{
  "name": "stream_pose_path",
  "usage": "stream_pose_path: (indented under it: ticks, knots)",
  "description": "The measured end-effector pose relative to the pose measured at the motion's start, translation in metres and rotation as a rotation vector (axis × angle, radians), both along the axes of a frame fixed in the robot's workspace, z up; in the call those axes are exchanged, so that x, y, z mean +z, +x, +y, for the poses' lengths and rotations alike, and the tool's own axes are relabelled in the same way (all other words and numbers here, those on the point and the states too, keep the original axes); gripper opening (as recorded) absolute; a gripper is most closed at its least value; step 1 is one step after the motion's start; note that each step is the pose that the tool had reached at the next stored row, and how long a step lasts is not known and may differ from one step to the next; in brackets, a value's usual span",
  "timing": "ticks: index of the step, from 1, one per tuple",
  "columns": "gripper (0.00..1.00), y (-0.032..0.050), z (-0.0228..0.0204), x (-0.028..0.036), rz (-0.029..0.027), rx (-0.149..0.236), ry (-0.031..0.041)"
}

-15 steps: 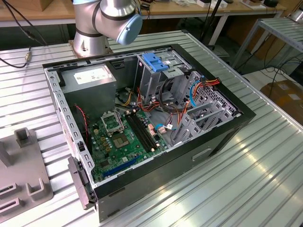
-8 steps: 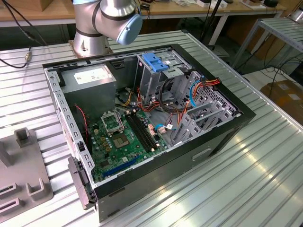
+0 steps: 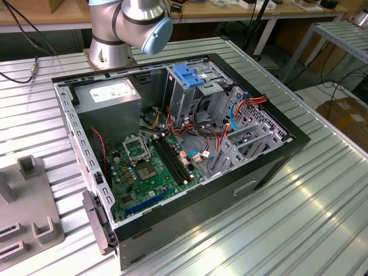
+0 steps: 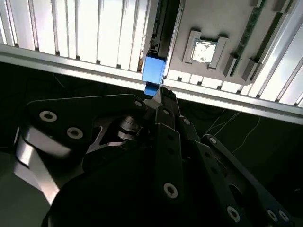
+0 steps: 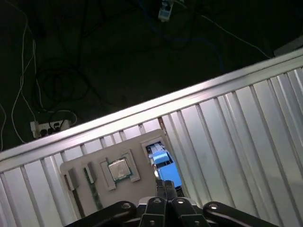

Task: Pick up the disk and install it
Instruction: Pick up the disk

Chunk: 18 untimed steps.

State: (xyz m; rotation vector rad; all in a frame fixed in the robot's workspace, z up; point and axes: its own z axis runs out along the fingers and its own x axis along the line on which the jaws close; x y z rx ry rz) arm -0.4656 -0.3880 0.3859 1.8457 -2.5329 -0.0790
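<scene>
Second wrist view, nearest: the gripper (image 4: 163, 94), its black fingers (image 4: 165, 123) pressed together at the tips with nothing seen between them. It appears to hang well above the work, so its overlap with the disk (image 4: 153, 71) is judged to be line of sight, not contact. The disk stands on edge in a slot at the rim of a grey tray (image 4: 208, 19), blue frame toward the camera.

The tray lies on the ribbed metal table (image 4: 85, 28) near its edge and holds three parts, each in its own recess:
- the disk
- a processor chip (image 4: 204, 51)
- a memory stick (image 4: 247, 28)

In the first wrist view the dark floor (image 5: 118, 56) lies beyond the table edge.

Exterior view, near to far: the computer case (image 3: 270, 167) lies open on its side. It contains:
- a green motherboard (image 3: 149, 172)
- a grey power supply (image 3: 109, 98)
- loose cables (image 3: 201, 123)
- a metal drive cage (image 3: 244, 141), with a fixed blue bracket (image 3: 188, 75) on the taller cage behind it

The cage bays look unoccupied, though their depths are hidden. Behind the case stands the arm (image 3: 126, 29).

Progress, as judged: neither step is done. The disk is not yet picked up and sits in the tray, well apart from the case, and the whole installation remains.
</scene>
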Motion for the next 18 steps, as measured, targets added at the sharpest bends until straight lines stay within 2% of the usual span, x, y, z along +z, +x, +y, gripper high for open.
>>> stream_pose_path:
  ticks: [3, 9, 10, 11, 12, 13, 17, 18]
  knots:
    - [0.10, 0.0000, 0.0000, -0.0004, 0.0000, 0.111, 0.0000]
    - [0.10, 0.0000, 0.0000, -0.0011, -0.0011, 0.223, -0.0005]
    - [0.10, -0.0001, 0.0001, -0.0014, -0.0039, 0.228, -0.0019]
    - [0.10, -0.0001, 0.0002, -0.0022, -0.0108, 0.229, -0.0048]
    - [0.10, 0.0001, 0.0004, -0.0028, -0.0153, 0.230, -0.0068]
    - [0.10, 0.0008, 0.0014, -0.0034, -0.0175, 0.230, -0.0085]
    - [0.11, 0.0021, 0.0083, -0.0106, -0.0179, 0.230, -0.0086]
    - [0.16, 0.0022, 0.0104, -0.0132, -0.0179, 0.230, -0.0085]
